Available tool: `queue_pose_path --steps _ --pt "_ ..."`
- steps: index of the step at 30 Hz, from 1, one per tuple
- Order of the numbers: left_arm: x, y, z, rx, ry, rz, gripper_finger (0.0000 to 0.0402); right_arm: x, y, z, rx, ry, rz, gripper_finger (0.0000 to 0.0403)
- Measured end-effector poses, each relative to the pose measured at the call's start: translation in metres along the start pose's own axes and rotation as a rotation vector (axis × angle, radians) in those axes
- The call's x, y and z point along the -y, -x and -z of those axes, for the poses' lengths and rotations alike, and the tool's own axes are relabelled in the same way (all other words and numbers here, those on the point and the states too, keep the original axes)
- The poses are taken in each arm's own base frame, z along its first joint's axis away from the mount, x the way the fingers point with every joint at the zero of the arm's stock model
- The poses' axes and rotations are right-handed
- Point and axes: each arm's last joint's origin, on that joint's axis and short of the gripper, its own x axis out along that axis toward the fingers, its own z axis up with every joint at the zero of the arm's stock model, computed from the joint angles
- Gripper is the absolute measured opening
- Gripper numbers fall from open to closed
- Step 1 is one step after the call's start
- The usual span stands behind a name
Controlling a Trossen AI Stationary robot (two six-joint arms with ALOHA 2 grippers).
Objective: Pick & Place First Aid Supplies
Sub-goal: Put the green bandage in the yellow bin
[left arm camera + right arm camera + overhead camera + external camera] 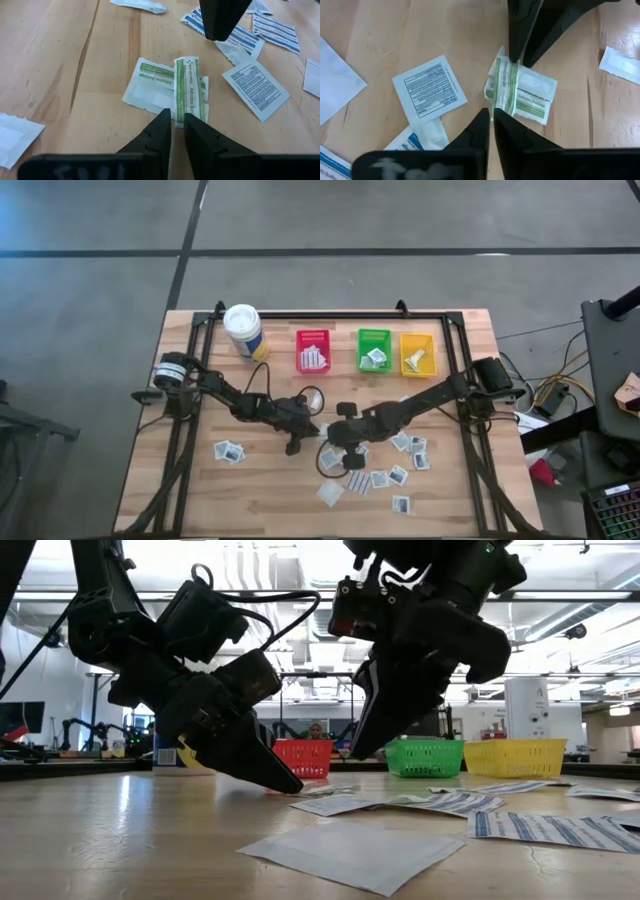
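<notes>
Two white packets with green print lie overlapped on the wood: a narrow strip (187, 87) across a wider one (150, 85), also seen in the right wrist view (525, 92). My left gripper (178, 119) slants down from the table's left with its tips on the table (292, 786), part open at the strip's near end. My right gripper (490, 114) hangs shut just above the packets' other side (360, 752), holding nothing. More first aid supplies, white and blue-striped packets (385, 477), lie scattered around. My left gripper has the near end of the narrow green-printed strip (179, 114) in the thin gap between its two fingers. The fingers slant down from the table's left and lie along the strip. The rest of the strip rests flat on the wider packet and the table.
Red (313, 350), green (374, 350) and yellow (417, 353) bins stand in a row at the far side, with a white canister (243, 330) to their left. Two packets (229, 450) lie toward the near left. A plain white packet (350, 855) lies close to the low camera.
</notes>
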Motion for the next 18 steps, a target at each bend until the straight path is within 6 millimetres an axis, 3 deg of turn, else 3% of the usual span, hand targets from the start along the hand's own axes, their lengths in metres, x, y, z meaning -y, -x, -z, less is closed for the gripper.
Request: queue_pose_path --steps 5,9,13,18 --pt "0.0 0.0 0.0 -0.001 0.006 0.0 0.0064 0.0 0.0 0.0 -0.002 0.042 -0.001 0.0066" --pt "0.0 0.0 0.0 -0.002 0.018 0.0 0.0064 -0.005 -0.008 0.006 -0.026 0.213 0.0 0.0093" --pt "0.0 0.0 0.0 0.0 0.021 0.0 0.0064 -0.012 -0.021 0.013 -0.06 0.357 0.001 0.0104" --pt "0.0 0.0 0.0 -0.001 0.021 0.0 0.0064 -0.014 -0.024 0.015 -0.064 0.365 0.086 0.0107"
